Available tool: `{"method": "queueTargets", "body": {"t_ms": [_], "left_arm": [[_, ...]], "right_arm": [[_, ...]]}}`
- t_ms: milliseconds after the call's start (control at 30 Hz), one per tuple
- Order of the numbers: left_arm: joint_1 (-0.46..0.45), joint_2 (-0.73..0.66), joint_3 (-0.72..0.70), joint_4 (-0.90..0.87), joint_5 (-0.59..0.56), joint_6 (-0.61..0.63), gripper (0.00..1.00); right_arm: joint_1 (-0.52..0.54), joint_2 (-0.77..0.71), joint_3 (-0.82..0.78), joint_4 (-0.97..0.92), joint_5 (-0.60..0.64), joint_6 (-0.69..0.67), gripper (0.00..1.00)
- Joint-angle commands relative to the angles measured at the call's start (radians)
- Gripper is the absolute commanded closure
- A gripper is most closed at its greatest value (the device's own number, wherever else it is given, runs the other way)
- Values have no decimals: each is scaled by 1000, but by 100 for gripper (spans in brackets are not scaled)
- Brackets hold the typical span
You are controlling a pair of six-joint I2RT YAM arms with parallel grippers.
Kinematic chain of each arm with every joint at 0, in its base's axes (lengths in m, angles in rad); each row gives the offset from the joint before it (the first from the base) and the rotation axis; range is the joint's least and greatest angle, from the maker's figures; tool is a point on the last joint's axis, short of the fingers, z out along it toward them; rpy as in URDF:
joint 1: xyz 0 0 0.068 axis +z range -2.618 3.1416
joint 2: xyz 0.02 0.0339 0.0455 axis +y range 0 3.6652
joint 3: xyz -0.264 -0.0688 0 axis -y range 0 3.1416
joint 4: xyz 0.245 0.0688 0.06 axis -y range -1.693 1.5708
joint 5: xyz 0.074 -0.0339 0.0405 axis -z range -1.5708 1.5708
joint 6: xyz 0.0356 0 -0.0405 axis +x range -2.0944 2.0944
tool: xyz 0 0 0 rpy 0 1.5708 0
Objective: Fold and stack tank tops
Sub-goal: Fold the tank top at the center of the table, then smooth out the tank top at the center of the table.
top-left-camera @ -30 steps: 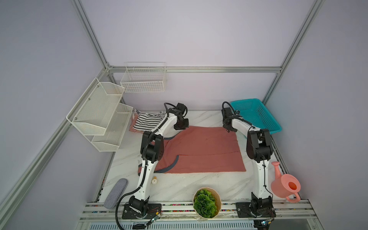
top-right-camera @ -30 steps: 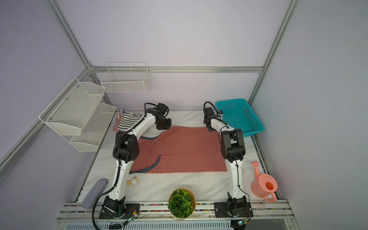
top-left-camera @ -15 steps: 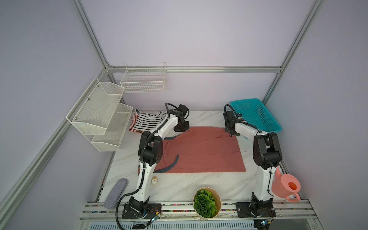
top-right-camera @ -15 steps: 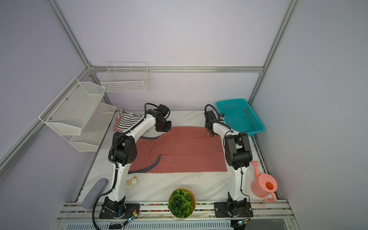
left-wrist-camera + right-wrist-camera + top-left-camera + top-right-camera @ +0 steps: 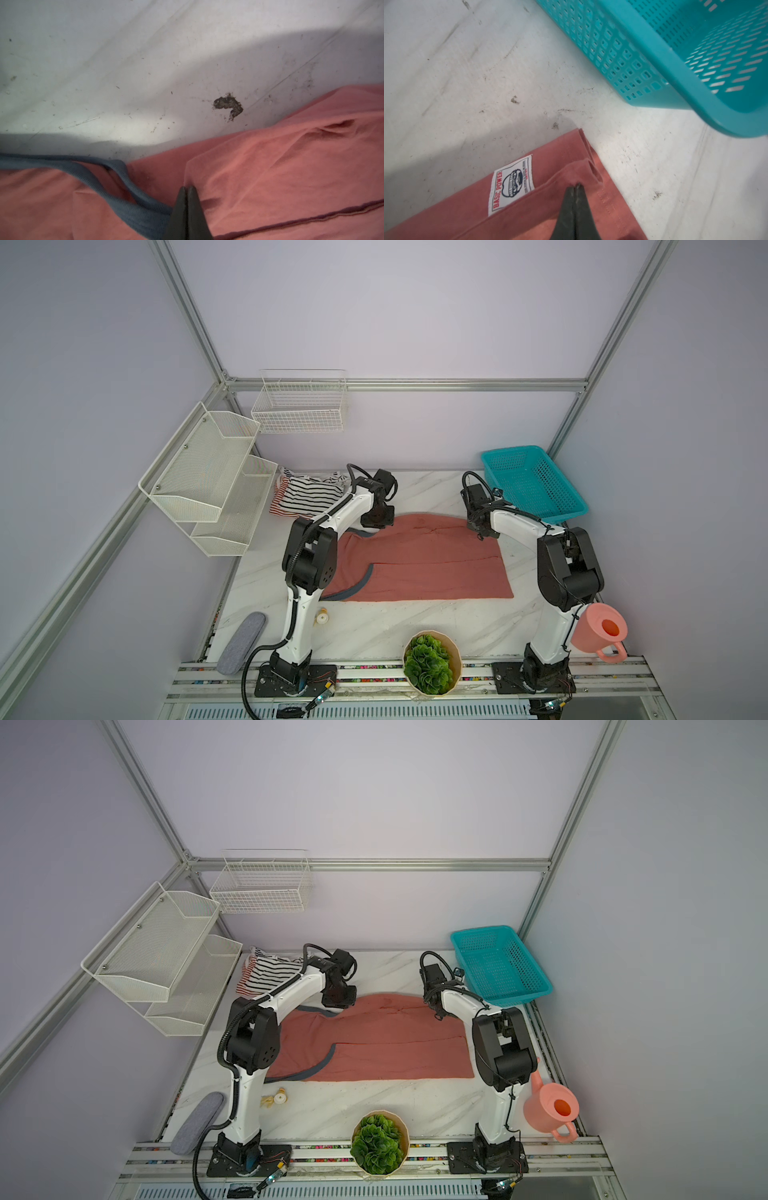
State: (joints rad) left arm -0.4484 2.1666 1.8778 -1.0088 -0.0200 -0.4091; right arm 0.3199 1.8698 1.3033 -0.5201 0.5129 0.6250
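Left fingers (image 5: 180, 209) were pressed together, pinching a raised fold of the red top (image 5: 270, 176) just beside its blue trim (image 5: 145, 216). Right fingers (image 5: 568, 209) were likewise closed on the hem near a corner, with the cloth puckered at the tips and a white label (image 5: 510, 185) just beside them.

In both top views we saw the top lying partly folded on the tabletop (image 5: 415, 626) between the arms, held along its far edge. The striped tops (image 5: 305, 497) sat heaped in the far left corner.

Risks we judged:
- Both pinches looked shallow. A quick lift could let the cloth slip out of either one.
- An uneven pull by the two arms would skew the fold.
- The trim loop could drag along and bunch under the fold.
- The basket (image 5: 612, 52) stood near the right fingers, so a wide swing might knock it.
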Motion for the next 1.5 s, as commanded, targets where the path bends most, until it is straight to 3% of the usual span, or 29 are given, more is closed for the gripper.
{"method": "queueTargets", "body": {"t_ms": [0, 300, 367, 433, 533, 667, 867, 1067, 1467], "left_arm": [[-12, -74, -58, -1, -30, -16, 100], [-41, -121, -159, -2, -53, -14, 95], [-46, -132, -184, -2, -56, -15, 83], [-49, -145, -205, -6, -62, -13, 67], [-52, -179, -226, -22, -72, -11, 50], [-52, -229, -243, -27, -105, -13, 42], [-53, -179, -157, -28, -57, -29, 41], [-67, -78, -71, -21, 34, -36, 44], [-70, -99, -179, 4, 26, -36, 64]], "right_arm": [[4, -38, -29, -59, 45, 34, 100], [12, -82, -113, -92, 41, 56, 100], [12, -86, -126, -103, 35, 61, 100], [16, -95, -136, -111, 26, 62, 84], [22, -118, -144, -126, 23, 70, 78], [27, -169, -140, -142, 18, 76, 76], [29, -218, -116, -124, 0, 66, 74], [29, -131, -85, -56, -61, 43, 73], [28, -31, -125, 46, -159, 38, 74]]}}
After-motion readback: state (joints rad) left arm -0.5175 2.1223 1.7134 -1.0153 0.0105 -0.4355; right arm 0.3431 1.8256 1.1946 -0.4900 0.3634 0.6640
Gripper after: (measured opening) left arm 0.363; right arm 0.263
